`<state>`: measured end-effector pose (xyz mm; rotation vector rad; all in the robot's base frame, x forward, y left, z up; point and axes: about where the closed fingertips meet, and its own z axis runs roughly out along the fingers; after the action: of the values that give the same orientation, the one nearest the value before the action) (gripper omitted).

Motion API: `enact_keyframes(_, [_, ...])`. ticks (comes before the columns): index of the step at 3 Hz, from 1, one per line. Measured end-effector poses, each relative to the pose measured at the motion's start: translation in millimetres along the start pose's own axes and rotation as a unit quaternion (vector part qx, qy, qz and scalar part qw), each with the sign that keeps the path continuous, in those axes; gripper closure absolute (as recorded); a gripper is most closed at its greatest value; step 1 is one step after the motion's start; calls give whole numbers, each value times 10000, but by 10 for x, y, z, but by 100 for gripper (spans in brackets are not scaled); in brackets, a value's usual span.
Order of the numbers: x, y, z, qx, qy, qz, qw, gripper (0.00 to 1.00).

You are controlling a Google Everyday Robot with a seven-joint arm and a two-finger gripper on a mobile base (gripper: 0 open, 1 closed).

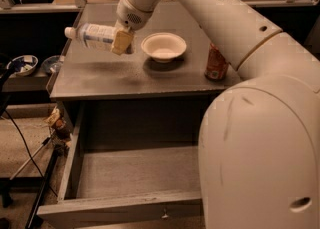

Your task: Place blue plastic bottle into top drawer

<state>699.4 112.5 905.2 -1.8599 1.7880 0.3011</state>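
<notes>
The blue plastic bottle [95,36] held sideways in claw [122,42] above countertop [150,80]; top drawer [120,208] open

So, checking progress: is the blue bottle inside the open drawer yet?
No, the gripper holds the blue plastic bottle in the air over the countertop, not in the top drawer.

White arm [235,28], gripper's [125,44] tan fingers [121,41] above tabletop [150,75]
</notes>
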Motion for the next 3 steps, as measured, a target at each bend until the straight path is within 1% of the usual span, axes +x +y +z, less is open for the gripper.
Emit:
enact_keyframes(1, [10,127,-45,107,15,37,9999,100])
enact_keyframes(2, [-61,907,-341,744,-144,434,9962,100])
enact_keyframes(3, [-11,973,-252,661,-70,420,9969,100])
